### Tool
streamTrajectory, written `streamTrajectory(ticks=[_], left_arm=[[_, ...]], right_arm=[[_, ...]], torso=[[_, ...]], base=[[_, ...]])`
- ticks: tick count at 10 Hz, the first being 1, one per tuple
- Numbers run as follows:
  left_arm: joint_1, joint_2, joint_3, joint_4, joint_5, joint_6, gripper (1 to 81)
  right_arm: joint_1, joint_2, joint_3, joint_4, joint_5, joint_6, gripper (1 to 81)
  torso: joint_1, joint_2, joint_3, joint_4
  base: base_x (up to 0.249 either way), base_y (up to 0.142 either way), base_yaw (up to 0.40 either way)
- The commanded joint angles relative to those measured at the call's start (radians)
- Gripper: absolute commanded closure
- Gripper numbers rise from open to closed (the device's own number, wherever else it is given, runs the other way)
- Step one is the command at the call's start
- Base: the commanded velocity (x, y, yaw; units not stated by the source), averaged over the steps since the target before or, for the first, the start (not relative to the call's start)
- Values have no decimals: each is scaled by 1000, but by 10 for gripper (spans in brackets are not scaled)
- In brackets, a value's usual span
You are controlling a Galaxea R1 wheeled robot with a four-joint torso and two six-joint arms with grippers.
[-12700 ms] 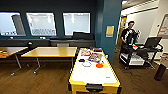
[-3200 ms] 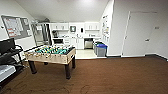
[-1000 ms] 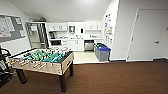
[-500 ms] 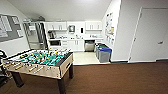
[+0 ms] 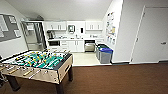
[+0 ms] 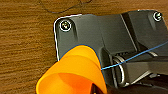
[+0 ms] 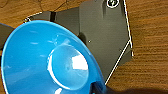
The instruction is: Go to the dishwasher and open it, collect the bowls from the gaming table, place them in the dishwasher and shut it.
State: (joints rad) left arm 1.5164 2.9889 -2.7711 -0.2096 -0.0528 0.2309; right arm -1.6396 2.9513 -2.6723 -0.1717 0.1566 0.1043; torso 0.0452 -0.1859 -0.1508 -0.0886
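A: What does the head view show?

B: One table-football table with a green field and rods (image 5: 37,66) stands near on the left, on a brown wood-grain floor. Past it is a kitchenette with white cabinet doors (image 5: 75,45). Built in under the counter surface is one dishwasher with a brushed stainless-steel front (image 5: 89,46); its door is closed. Just beside it, toward the white wall, stand two grey bins, the front one with a blue lid, the other with a green lid. One white door (image 5: 152,37) is on the right.

A: And the left wrist view?

B: One orange round plastic bowl (image 6: 72,72) sits large against the robot's dark plate, above a brown wood-grain floor (image 6: 25,45). A thin blue cable (image 6: 140,56) crosses the plate. The bowl's rim runs into a dark part at the picture's edge, yet I cannot tell whether the left end effector is clamped on it, together or apart.

A: The right wrist view?

B: One bright blue round plastic bowl (image 7: 50,60), glossy, with a paler round bottom, tilted in front of the dark plate. Same doubt here: I cannot tell the right end effector's state.
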Motion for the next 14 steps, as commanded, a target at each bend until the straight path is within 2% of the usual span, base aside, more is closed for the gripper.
streamTrajectory(ticks=[1,5,14], left_arm=[[-48,-10,-5,4,54,1,811],[-48,-10,-5,4,54,1,811],[-48,-10,-5,4,54,1,811]], right_arm=[[34,-5,3,-12,-48,-3,811],[37,-5,3,-12,-48,-3,811],[36,-5,3,-12,-48,-3,811]], torso=[[0,0,0,0],[0,0,0,0],[0,0,0,0]], base=[[232,-64,0],[231,-70,0],[231,0,0]])
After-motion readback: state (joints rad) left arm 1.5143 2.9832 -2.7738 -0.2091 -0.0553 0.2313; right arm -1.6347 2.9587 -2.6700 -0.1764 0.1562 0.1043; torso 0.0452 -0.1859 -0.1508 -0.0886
